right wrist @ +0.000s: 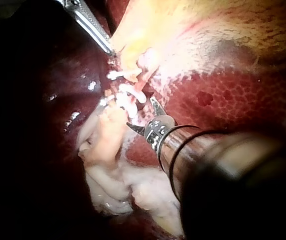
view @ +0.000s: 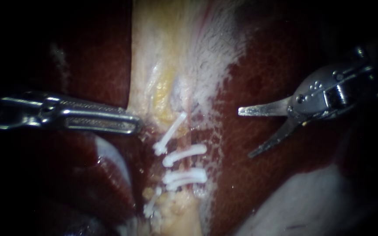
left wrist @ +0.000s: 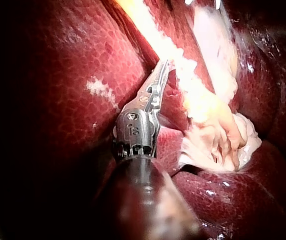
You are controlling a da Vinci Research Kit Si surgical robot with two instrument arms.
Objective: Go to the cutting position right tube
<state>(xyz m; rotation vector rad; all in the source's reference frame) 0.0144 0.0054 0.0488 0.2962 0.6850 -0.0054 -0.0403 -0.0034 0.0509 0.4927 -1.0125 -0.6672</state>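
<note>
The right instrument's end effector stands wide open: two slim pointed blades splay apart in a V with nothing between them. In the endoscope view it hangs over bare dark red liver, its tips aimed toward the clipped tissue but clear of it. In the right wrist view the same open end effector sits just beside the cluster of clips, one blade tip pointing at them.

The left instrument's end effector is narrow, its jaws drawn together on the edge of the pale yellowish tissue that runs down the middle of the endoscope view. The left wrist view shows its tip pinched into the border of that same tissue, with liver lobes on both sides of the shaft.

The right tube lies below this pale tissue as a thin pinkish strand running down the view. Three white clips cross it side by side: an upper clip and a close-set lower pair, with a short bare stretch between them. Toward the left instrument's side sit an oblique clip above and a smaller clip below. I cannot tell how the strand under those two runs.
</note>
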